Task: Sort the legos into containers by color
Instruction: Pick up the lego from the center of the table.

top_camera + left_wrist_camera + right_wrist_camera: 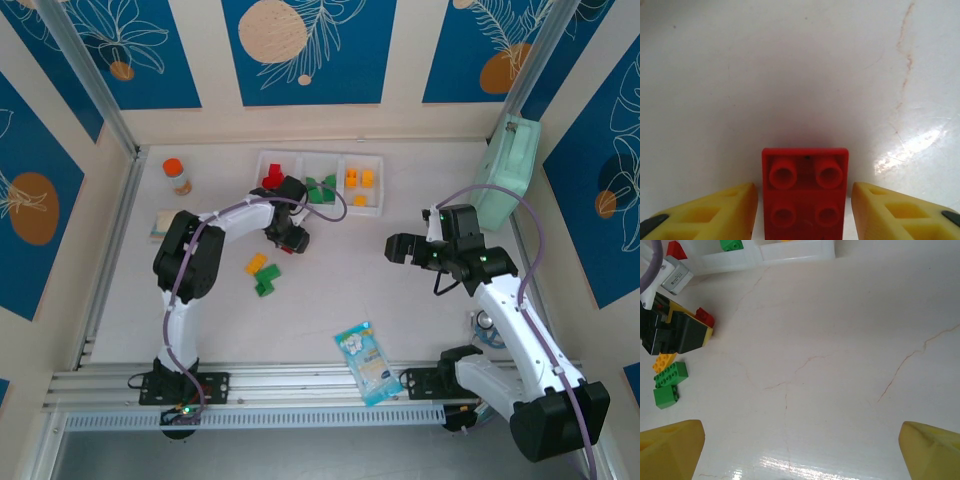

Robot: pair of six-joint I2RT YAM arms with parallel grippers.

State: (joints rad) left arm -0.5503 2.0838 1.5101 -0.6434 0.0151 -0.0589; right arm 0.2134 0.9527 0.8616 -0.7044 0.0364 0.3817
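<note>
At the far edge of the surface (400, 310), the tray of three white containers (320, 153) already held sorted legos: red bricks (272, 178) in the left bin, green bricks (320, 188) in the middle bin and yellow-orange bricks (358, 180) in the right bin. Just on the near side of the tray, the left jaws stood released around a loose red brick (805, 175). Their yellow fingers (715, 215) flanked it with a narrow gap on each side, so no grasp was made. The right jaws stood wide apart and empty over bare surface toward the right edge. One loose yellow-orange brick (256, 264) and the loose green bricks (267, 281) beside it lay unsorted nearer the left edge. Judged from this layout, the task was mostly complete: the red brick and these loose pieces were yet to be binned.
</note>
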